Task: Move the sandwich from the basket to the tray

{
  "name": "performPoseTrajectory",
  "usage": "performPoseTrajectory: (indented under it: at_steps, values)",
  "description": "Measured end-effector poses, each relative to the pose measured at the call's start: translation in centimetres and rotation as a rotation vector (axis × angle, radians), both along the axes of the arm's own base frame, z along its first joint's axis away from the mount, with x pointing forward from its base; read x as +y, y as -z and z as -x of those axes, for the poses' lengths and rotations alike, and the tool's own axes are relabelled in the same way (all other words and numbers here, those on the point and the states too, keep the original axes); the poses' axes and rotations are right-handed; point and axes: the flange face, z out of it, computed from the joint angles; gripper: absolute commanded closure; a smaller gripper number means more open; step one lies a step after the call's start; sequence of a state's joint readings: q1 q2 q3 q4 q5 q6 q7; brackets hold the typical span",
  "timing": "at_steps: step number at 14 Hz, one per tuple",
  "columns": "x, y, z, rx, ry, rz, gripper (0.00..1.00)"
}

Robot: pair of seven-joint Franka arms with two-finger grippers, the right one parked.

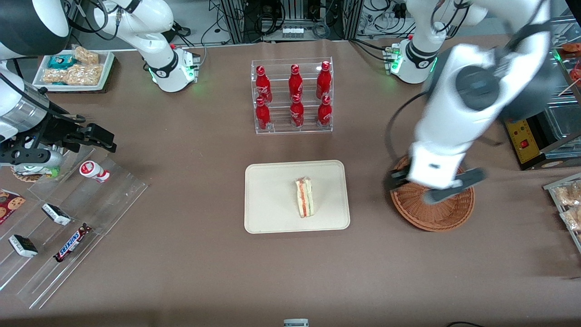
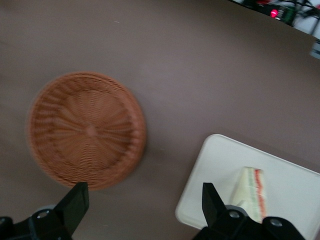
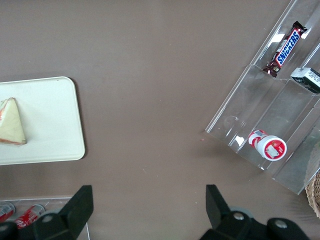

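Observation:
The sandwich (image 1: pixel 304 197) (image 2: pixel 251 194) (image 3: pixel 11 123), a pale wedge with red and green layers, lies on the cream tray (image 1: pixel 272 213) (image 2: pixel 295 185) (image 3: pixel 50 140) near the tray's middle. The reddish-brown wicker basket (image 1: pixel 447 213) (image 2: pixel 87 129) stands beside the tray toward the working arm's end of the table, with nothing in it. My left gripper (image 1: pixel 431 184) (image 2: pixel 142 202) hangs above the basket's edge that faces the tray. It is open and holds nothing; its fingers (image 2: pixel 75 202) straddle bare tablecloth between basket and tray.
A clear rack of red cola bottles (image 1: pixel 292 96) stands farther from the front camera than the tray. Clear acrylic shelves (image 1: pixel 59 227) with snack bars lie toward the parked arm's end. Bagged snacks (image 1: pixel 567 204) and a yellow box (image 1: pixel 522 138) sit at the working arm's end.

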State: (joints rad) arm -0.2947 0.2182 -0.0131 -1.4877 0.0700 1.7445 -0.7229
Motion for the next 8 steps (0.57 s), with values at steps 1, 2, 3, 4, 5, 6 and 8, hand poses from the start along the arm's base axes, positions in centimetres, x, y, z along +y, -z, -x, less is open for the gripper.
performPoseTrajectory:
  at_steps: [1, 2, 3, 4, 5, 6, 8]
  values:
    - [3.1, -0.5, 0.9, 0.017, 0.015, 0.01, 0.0]
    - [5.7, -0.6, 2.0, 0.035, 0.032, 0.027, 0.0]
    - [7.4, -0.6, 3.5, 0.052, 0.053, 0.039, 0.0]
    - [8.4, -0.4, 5.1, 0.065, 0.077, 0.045, 0.0]
    - [8.9, -0.2, 6.4, 0.074, 0.093, 0.05, 0.0]
    - [9.1, 0.1, 7.4, 0.077, 0.101, 0.051, 0.0]
    - [9.7, 0.7, 8.0, 0.083, 0.133, 0.075, 0.0]
